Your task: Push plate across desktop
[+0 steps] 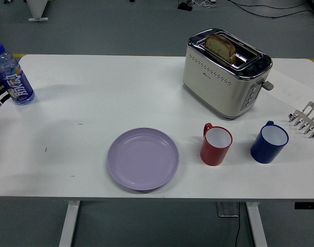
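Lilac plate near table edge, bottle label unreadable

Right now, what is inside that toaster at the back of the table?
A slice of brown bread stands in one slot of the toaster, its top sticking out. The lower part of the slice is hidden inside, and the other slot looks empty from here.

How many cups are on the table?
2: a red cup right of the plate, and a blue cup further right; none seems hidden.
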